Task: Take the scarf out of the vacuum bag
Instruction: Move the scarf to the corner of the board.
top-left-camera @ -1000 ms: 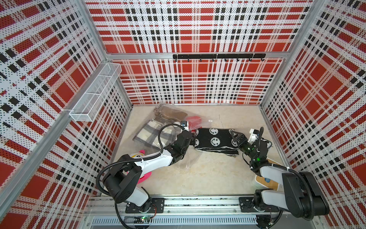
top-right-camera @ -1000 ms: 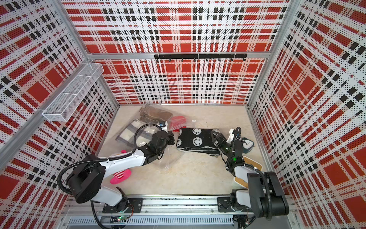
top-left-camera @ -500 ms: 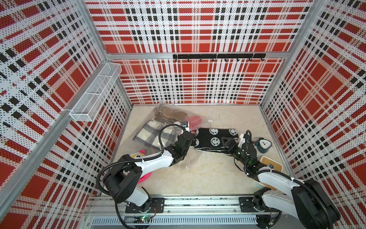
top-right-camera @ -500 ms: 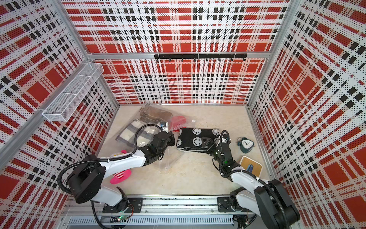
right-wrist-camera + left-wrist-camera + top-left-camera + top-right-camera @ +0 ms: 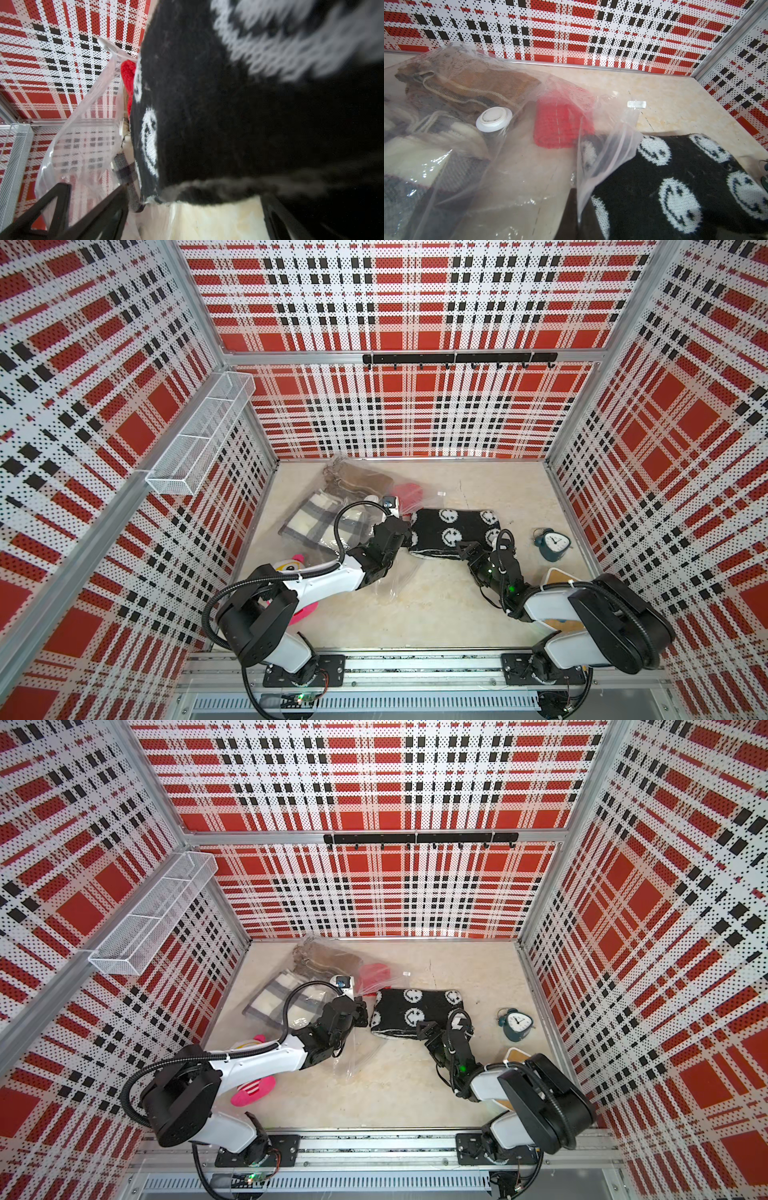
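The black scarf with white smiley faces lies flat mid-floor, its left end still under the mouth flap of the vacuum bag. In the left wrist view the clear film drapes over the scarf, and the white valve cap shows. My left gripper is shut on the bag's mouth edge. My right gripper stands open at the near edge of the scarf, with that edge between its fingers.
Inside the bag lie a plaid cloth, a brown cloth and a red knit piece. A blue alarm clock stands right of the scarf. A pink toy lies under the left arm. A wire basket hangs on the left wall.
My right gripper has swung left, from the scarf's right end near the clock to the scarf's near edge, still open. The left gripper and the bag have not moved.
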`<state>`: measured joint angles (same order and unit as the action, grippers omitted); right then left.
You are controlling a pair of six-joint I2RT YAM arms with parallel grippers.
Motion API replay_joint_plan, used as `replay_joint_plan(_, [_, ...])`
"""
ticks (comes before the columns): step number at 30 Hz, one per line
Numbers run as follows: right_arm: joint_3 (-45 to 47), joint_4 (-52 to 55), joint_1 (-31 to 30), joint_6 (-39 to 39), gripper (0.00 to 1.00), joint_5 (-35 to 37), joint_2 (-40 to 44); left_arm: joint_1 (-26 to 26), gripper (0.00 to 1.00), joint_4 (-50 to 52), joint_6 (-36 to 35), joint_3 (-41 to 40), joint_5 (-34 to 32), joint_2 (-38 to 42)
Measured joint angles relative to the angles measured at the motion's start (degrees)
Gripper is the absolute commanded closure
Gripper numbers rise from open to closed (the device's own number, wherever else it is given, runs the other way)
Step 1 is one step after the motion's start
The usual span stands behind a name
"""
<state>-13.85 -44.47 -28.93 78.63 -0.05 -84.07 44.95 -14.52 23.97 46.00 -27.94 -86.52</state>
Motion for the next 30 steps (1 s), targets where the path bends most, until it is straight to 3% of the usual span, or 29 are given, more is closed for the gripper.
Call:
replay_joint_plan(8, [-2.8,-14.1,-1.6,6.0,0.0,-0.8,-11.7,0.2,1.0,0.0,0.0,0.0,-0.6,0.0])
replay_joint_plan(10, [-3.3,-15.6,-1.8,6.8,0.05,-0.8,-13.1,0.3,1.0,0.0,0.0,0.0,-0.8,0.0])
replay_joint_plan(13, [-4.4,-15.2,-2.0,7.7,0.29,0.1,-14.7,0.4,1.0,0.0,0.0,0.0,-1.0,0.0])
replay_joint_plan(15, [-5.1,-13.6,-2.1,8.0,0.53,0.9,-15.6,0.5,1.0,0.0,0.0,0.0,-1.0,0.0])
replay_joint_plan(20, [-6.3,-11.9,-2.1,8.1,1.0,2.4,-17.0,0.5,1.0,0.0,0.0,0.0,-1.1,0.0])
replay_joint_plan(25, [-6.1,-12.5,-1.0,8.5,1.0,2.6,-17.0,0.5,1.0,0.3,0.3,0.0,-1.3,0.0])
replay_joint_plan(30, [-4.5,-14.4,4.3,8.5,1.0,-0.1,-17.4,0.5,1.0,0.4,1.2,0.0,-1.2,0.1])
